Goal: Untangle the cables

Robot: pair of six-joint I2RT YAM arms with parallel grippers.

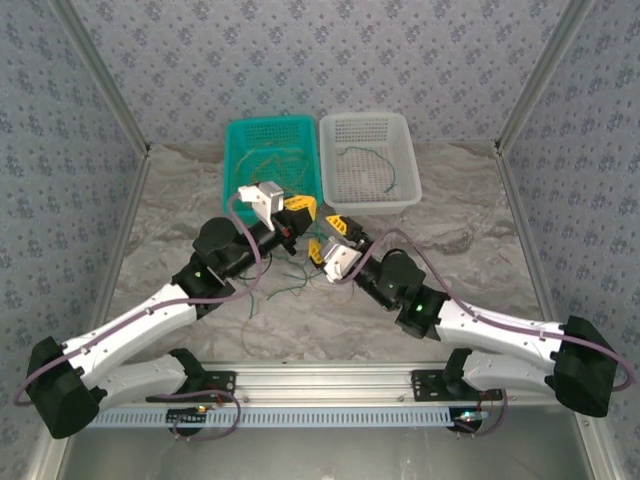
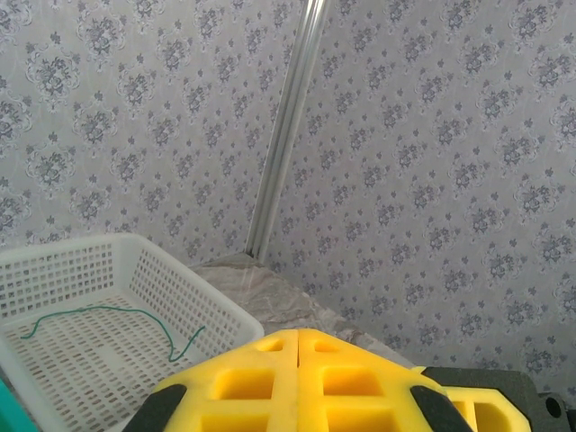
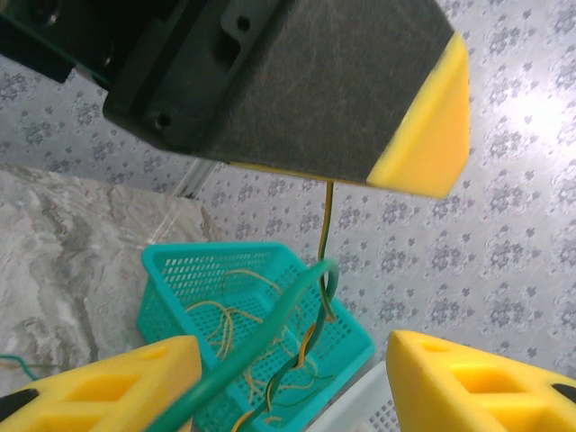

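The left gripper [image 2: 297,337] was cut off by the bottom edge of its wrist view, the white basket [image 2: 171,288] by the left; the green cable [image 3: 261,355] at the right gripper [image 3: 295,349] was blurred; from above, the cables [image 1: 305,287] were too thin to tell apart.

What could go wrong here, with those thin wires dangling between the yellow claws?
The left gripper is shut on the cables, yellowish and green strands twisted together below it; pulling might tighten that twist.
The right gripper stands open around a green wire, so it could close on the wrong strand.
More of them lie in the teal basket; a snagged one might get dragged out.
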